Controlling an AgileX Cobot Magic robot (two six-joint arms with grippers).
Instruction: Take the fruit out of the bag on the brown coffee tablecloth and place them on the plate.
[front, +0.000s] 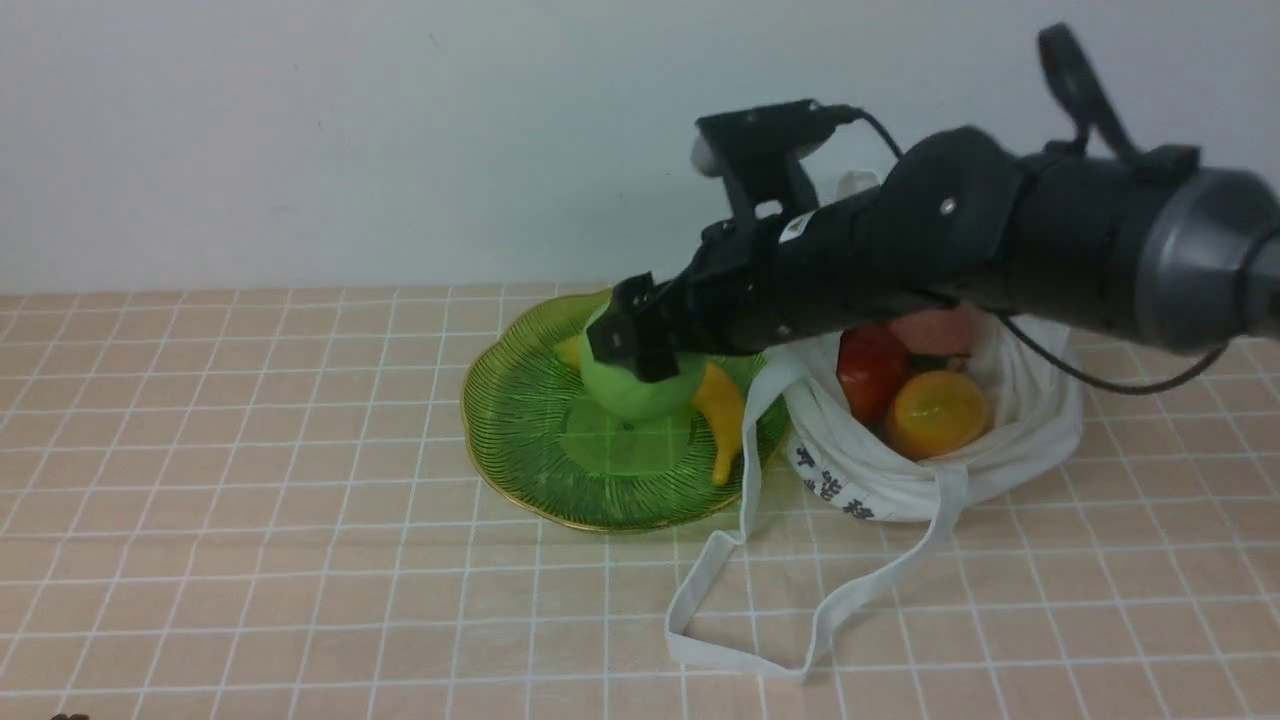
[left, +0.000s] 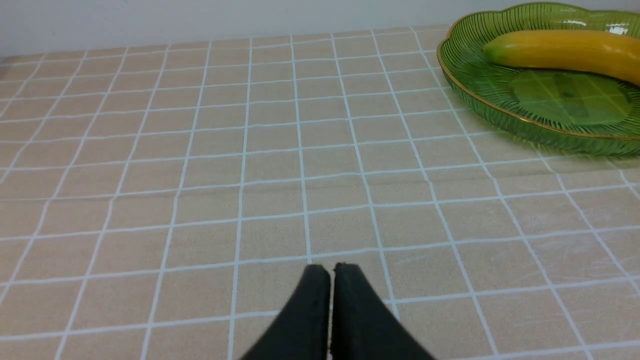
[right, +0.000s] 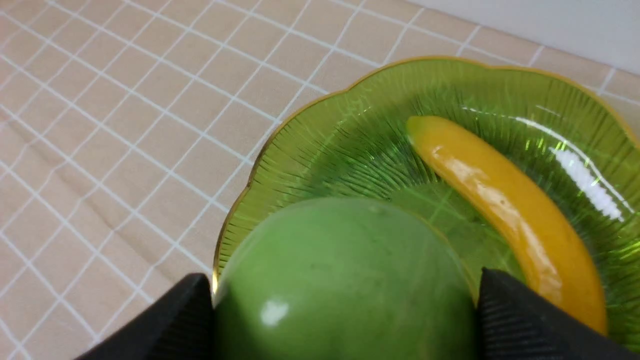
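Note:
My right gripper (front: 630, 345) is shut on the green apple (front: 640, 392), one finger pressed on each side of it (right: 345, 280). It holds the apple over the middle of the green glass plate (front: 520, 440), clear of the dish. The white bag (front: 860, 470) lies open just right of the plate on the brown coffee tablecloth (front: 250, 450). Inside it are a red apple (front: 870, 365), an orange fruit (front: 935, 412) and a pink peach (front: 935, 328), partly hidden by my arm. My left gripper (left: 330, 270) is shut and empty over bare cloth.
A yellow banana (front: 722, 410) lies on the plate's right side, below the held apple (right: 500, 200). The bag's long strap handles (front: 740, 600) trail toward the front over the cloth. A pale wall stands behind the table.

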